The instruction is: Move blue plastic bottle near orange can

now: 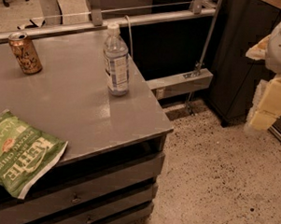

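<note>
The blue plastic bottle (116, 61) is clear, with a white cap and a pale label. It stands upright on the grey table (84, 107), near the table's right edge towards the back. The orange can (25, 52) stands upright at the table's back left, well apart from the bottle. My gripper (267, 103), white and cream-yellow, is at the right edge of the camera view. It hangs above the floor, far to the right of the table and the bottle, and holds nothing that I can see.
A green chip bag (22, 153) lies on the table's front left and overhangs the front edge. A metal rail (149, 16) runs behind the table. A dark cabinet (241, 57) stands at the right. Speckled floor (212, 173) lies between the table and the cabinet.
</note>
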`<state>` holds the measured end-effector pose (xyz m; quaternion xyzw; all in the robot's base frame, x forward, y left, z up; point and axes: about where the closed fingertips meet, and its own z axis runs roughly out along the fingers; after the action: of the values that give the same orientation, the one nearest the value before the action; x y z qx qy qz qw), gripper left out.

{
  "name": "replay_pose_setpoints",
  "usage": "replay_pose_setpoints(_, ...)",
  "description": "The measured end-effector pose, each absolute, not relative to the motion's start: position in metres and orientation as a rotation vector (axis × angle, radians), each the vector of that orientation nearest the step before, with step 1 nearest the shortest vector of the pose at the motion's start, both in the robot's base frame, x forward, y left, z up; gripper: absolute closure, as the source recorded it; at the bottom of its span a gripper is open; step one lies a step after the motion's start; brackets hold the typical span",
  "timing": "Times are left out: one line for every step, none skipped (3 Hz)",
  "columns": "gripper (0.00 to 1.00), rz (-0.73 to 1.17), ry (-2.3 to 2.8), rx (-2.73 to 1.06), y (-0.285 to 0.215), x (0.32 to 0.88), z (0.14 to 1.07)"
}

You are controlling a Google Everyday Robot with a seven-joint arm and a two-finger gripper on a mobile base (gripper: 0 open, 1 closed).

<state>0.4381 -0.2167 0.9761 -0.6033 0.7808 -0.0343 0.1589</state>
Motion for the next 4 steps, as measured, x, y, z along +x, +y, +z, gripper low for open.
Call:
replay_pose_setpoints(0.00,-0.098,2.232,-1.725,-0.217,0.438,0.976)
replay_pose_setpoints(0.00,-0.040,2.198,-1.723,-0.209,0.440,0.968)
replay_pose_setpoints(0.00,0.147,2.116,-1.707,-0.168,0.450,0.931)
replay_pose_setpoints(0.00,0.340,1.911,-1.676,-0.097,0.476,0.910)
